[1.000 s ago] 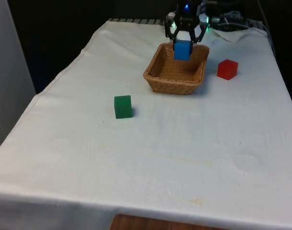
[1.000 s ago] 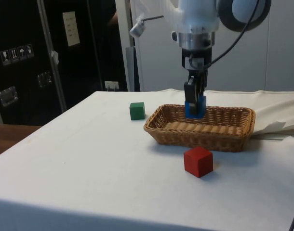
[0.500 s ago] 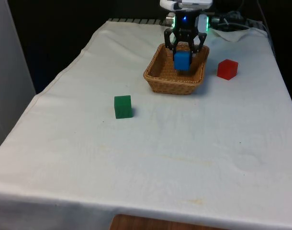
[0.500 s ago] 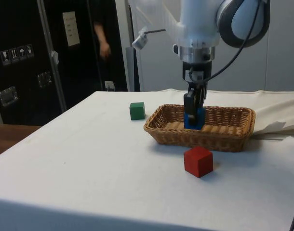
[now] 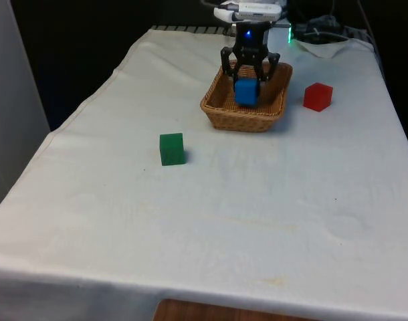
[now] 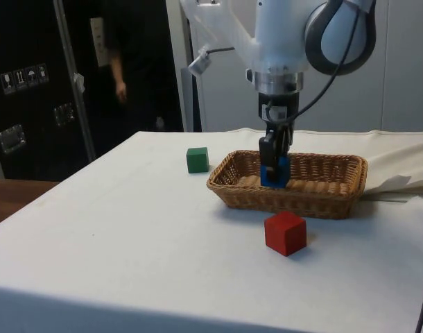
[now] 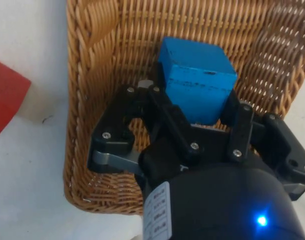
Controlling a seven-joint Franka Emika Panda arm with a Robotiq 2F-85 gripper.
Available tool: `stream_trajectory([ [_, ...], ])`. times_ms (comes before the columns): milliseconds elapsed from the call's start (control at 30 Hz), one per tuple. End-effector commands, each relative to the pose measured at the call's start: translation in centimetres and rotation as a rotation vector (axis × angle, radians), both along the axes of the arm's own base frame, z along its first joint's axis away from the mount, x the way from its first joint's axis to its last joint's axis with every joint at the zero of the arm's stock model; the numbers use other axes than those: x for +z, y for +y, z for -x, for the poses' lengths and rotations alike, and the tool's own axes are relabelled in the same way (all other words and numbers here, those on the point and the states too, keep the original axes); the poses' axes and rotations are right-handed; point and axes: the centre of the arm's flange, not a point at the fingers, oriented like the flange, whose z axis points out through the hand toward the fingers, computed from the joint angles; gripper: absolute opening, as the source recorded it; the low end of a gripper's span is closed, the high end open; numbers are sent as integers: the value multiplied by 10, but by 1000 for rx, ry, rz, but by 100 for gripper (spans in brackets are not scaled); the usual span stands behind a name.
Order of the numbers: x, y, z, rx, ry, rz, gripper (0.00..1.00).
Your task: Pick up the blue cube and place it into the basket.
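Pincer (image 5: pixel 247 75) stood low inside the basket (image 5: pixel 221 105), fingers clamped on the blue cube (image 5: pixel 245 92). Cube sat between the wicker walls, toward the basket's near half; whether it touched the basket floor could not be told. Red cube (image 5: pixel 318 96) lay on the tabletop (image 5: pixel 257 200) just right of the basket. Green cube (image 5: pixel 171 148) sat nearer, to the left. A person (image 6: pixel 118 76) stood in the dark background in the side view.
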Motion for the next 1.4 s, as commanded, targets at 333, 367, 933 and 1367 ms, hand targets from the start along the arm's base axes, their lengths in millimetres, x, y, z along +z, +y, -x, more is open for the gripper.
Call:
stream_trajectory([
  [333, 1, -1, -2, -1, -9, 0, 4],
  [367, 0, 0, -2, -2, -7, 0, 4],
  [933, 0, 0, -2, 0, -6, 0, 100],
  [1367, 34, 3, -15, -16, -47, 5, 100],
])
